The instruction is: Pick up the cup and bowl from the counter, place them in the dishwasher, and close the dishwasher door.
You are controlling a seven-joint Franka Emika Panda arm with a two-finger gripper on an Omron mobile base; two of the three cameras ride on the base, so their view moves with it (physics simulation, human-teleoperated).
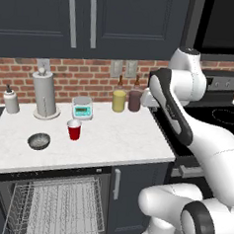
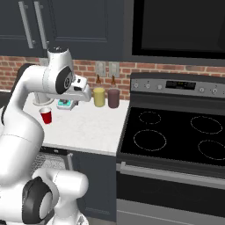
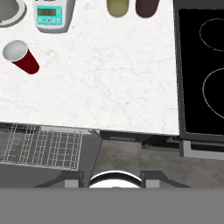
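Observation:
The red cup [image 1: 74, 130] stands upright on the white counter [image 1: 117, 139], left of centre, and it also shows in the hand view [image 3: 21, 57]. The grey bowl [image 1: 39, 141] sits to its front left, near the counter's edge. Under the counter the dishwasher [image 1: 50, 176] is open, with its wire rack [image 1: 58, 204] pulled out. The dishwasher door is down and mostly hidden beneath the rack. My gripper [image 2: 82, 94] hovers well above the counter's right part, far right of the cup. It points down, open, with nothing between its fingertips [image 3: 72, 182].
At the back of the counter are a paper towel holder [image 1: 45, 96], a soap bottle [image 1: 11, 100], a teal scale [image 1: 82, 108], a yellow canister [image 1: 119, 100] and a maroon canister [image 1: 135, 100]. The black stovetop [image 2: 176, 132] borders the counter's right end.

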